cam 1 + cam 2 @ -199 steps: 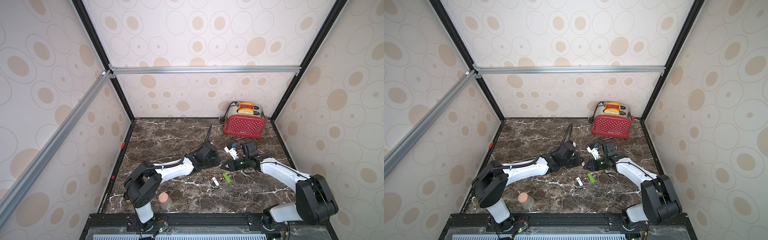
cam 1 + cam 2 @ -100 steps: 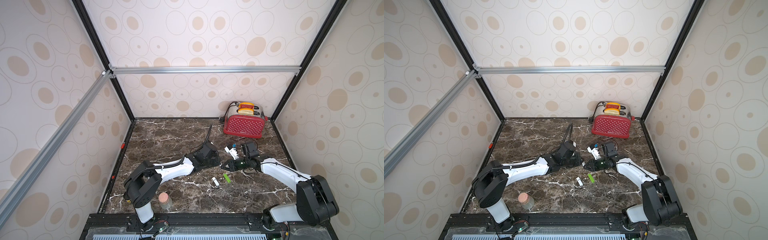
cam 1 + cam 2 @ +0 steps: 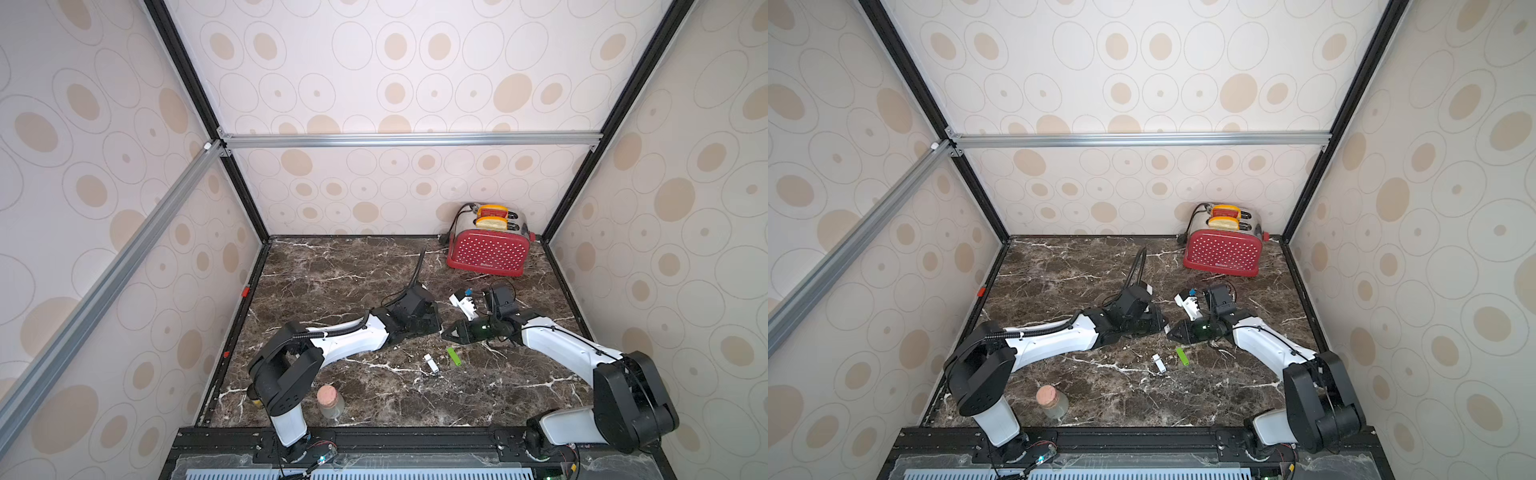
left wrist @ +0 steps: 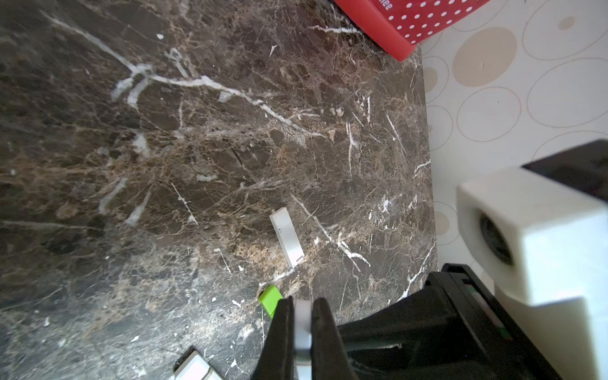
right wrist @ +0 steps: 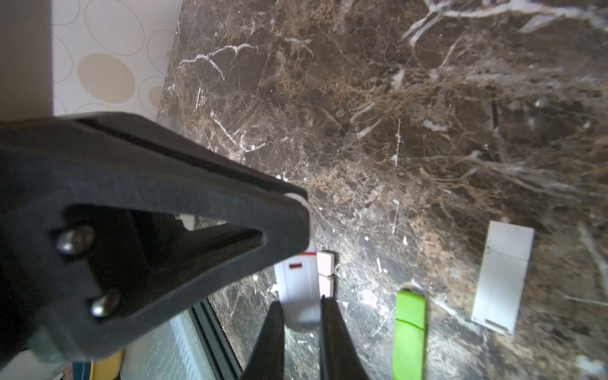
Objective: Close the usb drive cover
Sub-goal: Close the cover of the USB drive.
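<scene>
My two grippers meet tip to tip over the middle of the marble table (image 3: 332,270). In the right wrist view, my right gripper (image 5: 300,301) is shut on a white usb drive (image 5: 297,276) with a small red mark. The drive's far end, the cover (image 5: 297,199), sits in the tip of my left gripper (image 5: 301,210). In the left wrist view, my left gripper (image 4: 302,301) is shut on that white piece (image 4: 302,324). In both top views the left gripper (image 3: 437,328) (image 3: 1160,326) and right gripper (image 3: 445,333) (image 3: 1172,331) nearly touch, and they hide the drive.
A green usb drive (image 3: 454,356) (image 5: 409,332) and a white one (image 3: 431,365) (image 5: 503,276) lie on the table just in front of the grippers. The white block (image 3: 462,301) behind the right gripper is its wrist camera. A red toaster (image 3: 488,249) stands back right, a corked jar (image 3: 330,401) front left.
</scene>
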You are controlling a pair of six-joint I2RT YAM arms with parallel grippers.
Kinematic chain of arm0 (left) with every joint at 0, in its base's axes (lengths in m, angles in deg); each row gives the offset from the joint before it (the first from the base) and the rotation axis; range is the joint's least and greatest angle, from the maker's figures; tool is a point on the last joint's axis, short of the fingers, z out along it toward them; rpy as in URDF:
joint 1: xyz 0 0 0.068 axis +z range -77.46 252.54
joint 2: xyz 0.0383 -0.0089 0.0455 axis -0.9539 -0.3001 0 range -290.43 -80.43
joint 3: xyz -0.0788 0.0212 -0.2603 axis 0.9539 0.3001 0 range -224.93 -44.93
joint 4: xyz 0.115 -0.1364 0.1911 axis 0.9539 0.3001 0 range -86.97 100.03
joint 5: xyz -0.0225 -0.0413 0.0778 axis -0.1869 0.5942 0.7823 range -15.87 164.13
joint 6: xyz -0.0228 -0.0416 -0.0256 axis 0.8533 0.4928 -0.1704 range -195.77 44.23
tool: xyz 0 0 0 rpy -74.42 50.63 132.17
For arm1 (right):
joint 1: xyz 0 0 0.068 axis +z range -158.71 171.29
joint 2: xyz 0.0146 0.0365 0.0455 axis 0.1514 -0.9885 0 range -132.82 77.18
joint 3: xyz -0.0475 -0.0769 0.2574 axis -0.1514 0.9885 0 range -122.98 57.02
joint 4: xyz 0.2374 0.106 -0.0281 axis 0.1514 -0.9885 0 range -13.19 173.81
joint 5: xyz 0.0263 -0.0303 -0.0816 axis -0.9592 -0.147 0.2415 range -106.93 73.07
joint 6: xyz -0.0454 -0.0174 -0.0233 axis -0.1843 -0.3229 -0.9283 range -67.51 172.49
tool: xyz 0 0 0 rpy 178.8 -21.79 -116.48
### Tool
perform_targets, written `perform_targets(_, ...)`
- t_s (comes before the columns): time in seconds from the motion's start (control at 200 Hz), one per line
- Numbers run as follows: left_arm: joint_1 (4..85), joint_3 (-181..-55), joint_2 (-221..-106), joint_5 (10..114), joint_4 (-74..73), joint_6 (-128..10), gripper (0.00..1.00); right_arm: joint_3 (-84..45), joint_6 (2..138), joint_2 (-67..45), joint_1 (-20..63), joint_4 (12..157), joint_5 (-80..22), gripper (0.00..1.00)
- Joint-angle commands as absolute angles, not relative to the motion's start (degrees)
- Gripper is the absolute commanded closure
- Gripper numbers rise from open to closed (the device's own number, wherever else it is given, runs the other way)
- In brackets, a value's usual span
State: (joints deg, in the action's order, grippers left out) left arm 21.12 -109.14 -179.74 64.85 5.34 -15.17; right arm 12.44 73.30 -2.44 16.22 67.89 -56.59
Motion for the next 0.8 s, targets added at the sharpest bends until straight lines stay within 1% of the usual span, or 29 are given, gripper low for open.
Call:
perform_targets(0.0,15.18,-107.42,-181.42,52.63,20.86,-16.87,0.91,9.56,73.8,0.73,13.56,87.48,-53.23,1.0)
perform_targets(0.095,15.24,-107.9,-181.24,53.05,21.39,-17.05,0.86,9.61,73.78,0.8,13.59,87.49,-53.35,1.0)
perform_targets(0.115,15.22,-107.99,-181.18,53.14,21.46,-17.1,0.82,9.64,73.76,0.76,13.53,87.48,-53.47,1.0)
perform_targets(0.145,15.23,-108.17,-181.16,53.23,21.57,-17.19,0.8,9.66,73.76,0.8,13.53,87.48,-53.5,1.0)
perform_targets(0.175,15.2,-108.29,-181.03,53.44,21.75,-17.15,0.73,9.77,73.76,0.84,13.53,87.48,-53.43,1.0)
perform_targets(0.195,15.19,-108.38,-180.97,53.62,21.87,-17.25,0.7,9.79,73.76,0.91,13.56,87.5,-53.48,1.0)
perform_targets(0.371,15.26,-108.92,-180.49,54.22,22.56,-17.58,0.68,9.92,73.58,0.98,13.48,87.46,-53.25,1.0)
perform_targets(0.411,15.26,-108.92,-180.27,54.46,22.59,-17.72,0.6,9.98,73.63,0.93,13.45,87.59,-53.32,1.0)
perform_targets(0.541,15.32,-109.06,-178.91,55.07,22.91,-18.22,0.58,10.1,73.58,0.63,13.5,87.68,-53.3,1.0)
perform_targets(0.626,15.49,-108.84,-176.32,57.3,23.71,-19.0,0.57,10.25,73.5,0.62,13.52,87.73,-53.16,1.0)
perform_targets(0.646,15.49,-108.83,-175.66,57.87,24.08,-19.27,0.52,10.26,73.49,0.62,13.52,87.68,-53.04,1.0)
perform_targets(0.666,15.54,-108.96,-174.9,58.6,24.63,-19.52,0.5,10.31,73.49,0.62,13.44,87.68,-52.87,1.0)
perform_targets(0.796,16.15,-110.04,-170.38,63.22,29.41,-22.04,0.49,10.03,73.43,0.21,13.31,86.07,-50.07,1.0)
